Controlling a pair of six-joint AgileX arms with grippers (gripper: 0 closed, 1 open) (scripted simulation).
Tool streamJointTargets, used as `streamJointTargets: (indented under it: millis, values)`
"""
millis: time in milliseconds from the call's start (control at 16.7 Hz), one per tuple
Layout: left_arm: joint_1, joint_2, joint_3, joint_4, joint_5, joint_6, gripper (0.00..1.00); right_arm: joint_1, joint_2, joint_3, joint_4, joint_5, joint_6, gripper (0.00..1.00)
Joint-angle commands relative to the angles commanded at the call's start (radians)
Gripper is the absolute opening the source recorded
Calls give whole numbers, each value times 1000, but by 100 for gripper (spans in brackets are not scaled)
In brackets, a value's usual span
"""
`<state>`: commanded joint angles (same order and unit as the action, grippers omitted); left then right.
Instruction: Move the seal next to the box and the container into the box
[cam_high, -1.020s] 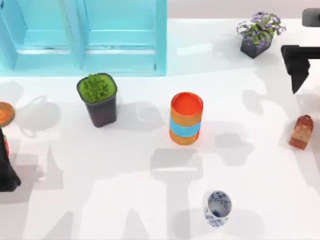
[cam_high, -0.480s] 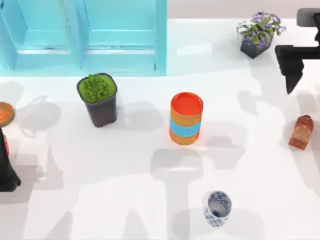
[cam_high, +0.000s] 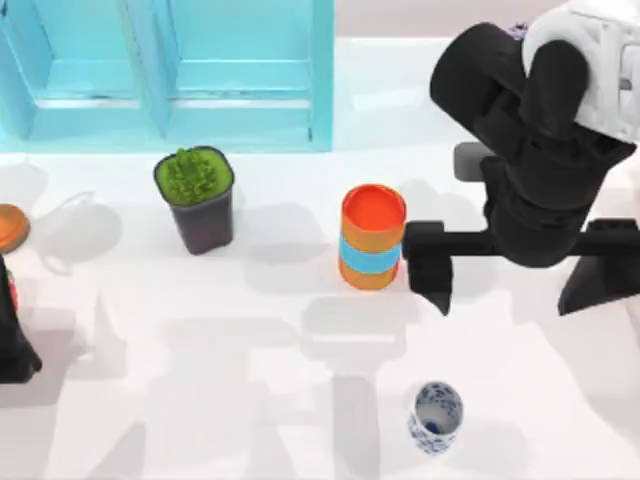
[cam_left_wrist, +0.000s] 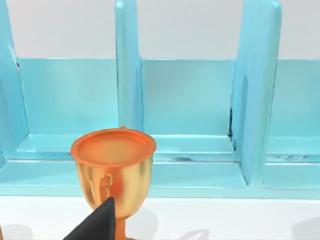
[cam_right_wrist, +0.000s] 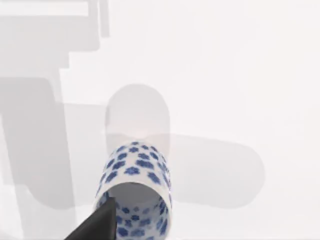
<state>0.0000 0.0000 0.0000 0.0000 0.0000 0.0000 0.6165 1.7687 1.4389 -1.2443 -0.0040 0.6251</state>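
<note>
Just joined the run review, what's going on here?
The right arm's end effector hangs open over the table's right side, beside the orange cylinder with a blue band; nothing is gripped. The small white porcelain jar with blue pattern stands on the white table. The left arm is parked at the left edge.

Right arm (cam_high: 545, 150): bulky matte-black rounded links w/ a white glossy shell segment at upper end. Right gripper (cam_high: 520, 275): black crossbar carrying two flat, tapered black fingers (cam_high: 433, 280). Left arm (cam_high: 12, 345): black angular body at table's left edge, small red accent. Wrist views: black wedge-shaped fingertip (cam_right_wrist: 95, 225).
</note>
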Motion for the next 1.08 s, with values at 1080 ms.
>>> streamJointTargets:
  millis: [1080]
  values:
    - [0, 0, 0, 0, 0, 0, 100, 179, -5, -322, 320, 4, 183, 100]
